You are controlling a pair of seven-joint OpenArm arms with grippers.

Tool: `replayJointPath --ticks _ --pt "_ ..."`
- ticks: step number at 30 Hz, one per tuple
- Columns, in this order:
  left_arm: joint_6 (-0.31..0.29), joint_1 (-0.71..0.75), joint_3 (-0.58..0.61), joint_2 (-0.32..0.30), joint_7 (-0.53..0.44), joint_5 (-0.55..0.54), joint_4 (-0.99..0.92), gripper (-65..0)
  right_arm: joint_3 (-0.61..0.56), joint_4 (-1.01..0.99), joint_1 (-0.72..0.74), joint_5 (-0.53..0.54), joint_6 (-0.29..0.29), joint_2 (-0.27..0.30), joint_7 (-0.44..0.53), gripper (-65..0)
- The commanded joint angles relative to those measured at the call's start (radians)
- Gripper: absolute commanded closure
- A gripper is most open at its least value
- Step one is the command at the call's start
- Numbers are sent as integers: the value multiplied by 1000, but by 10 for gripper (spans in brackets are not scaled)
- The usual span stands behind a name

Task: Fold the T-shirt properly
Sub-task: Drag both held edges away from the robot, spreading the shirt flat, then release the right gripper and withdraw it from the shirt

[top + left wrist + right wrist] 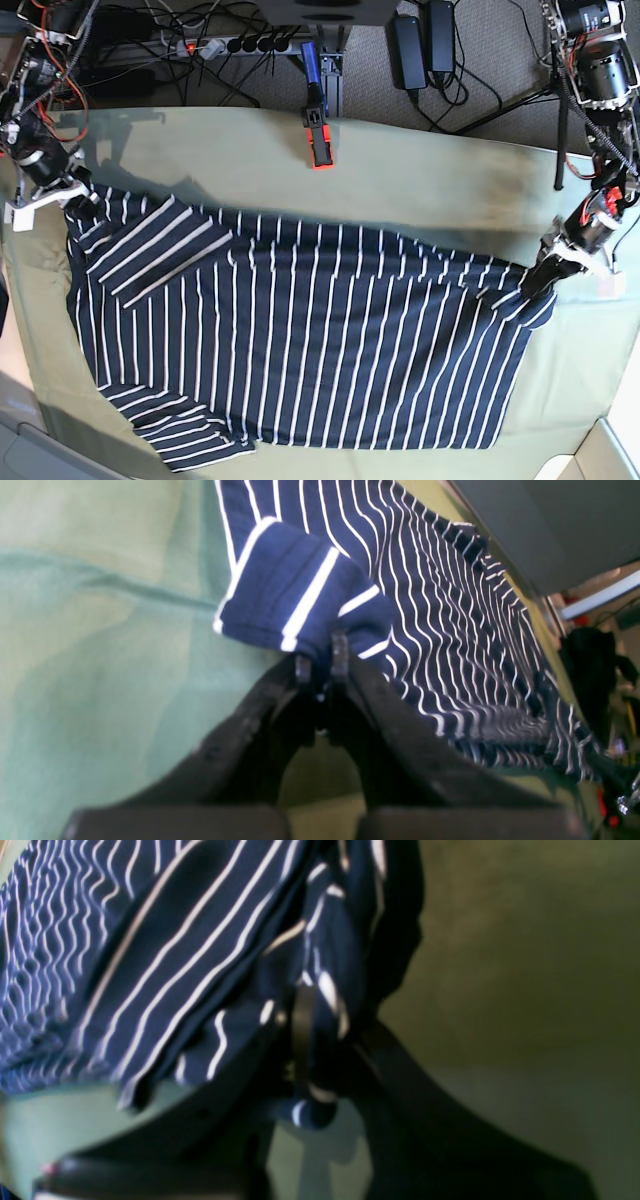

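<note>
Cloth is lying across the middle of the base picture: the soft dark navy T-shirt with thin white stripes point(300, 340) is spreading over the plain olive-green table cover point(420, 170). The right gripper point(68, 192), at the upper left, is pinching a bunched corner of it. The left gripper point(548, 270), at the right edge, is squeezing the other end. The shirt looks light and floppy, so it is probably best held by its corners and hems.
</note>
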Motion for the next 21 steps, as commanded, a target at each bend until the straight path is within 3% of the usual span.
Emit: replayJointPath --ticks 1,6,12,21 --pt "-28 3 -11 -25 -20 -29 25 0 8 22 -9 7 68 35 15 0" --pt "-28 99 -18 -27 -6 -53 120 0 8 32 -66 25 68 84 15 0" --pt "-28 207 -18 -28 -8 -44 243 0 9 32 -95 28 68 88 10 0" --pt "-28 281 -20 -28 -9 -42 256 0 9 34 -176 35 68 96 8 0"
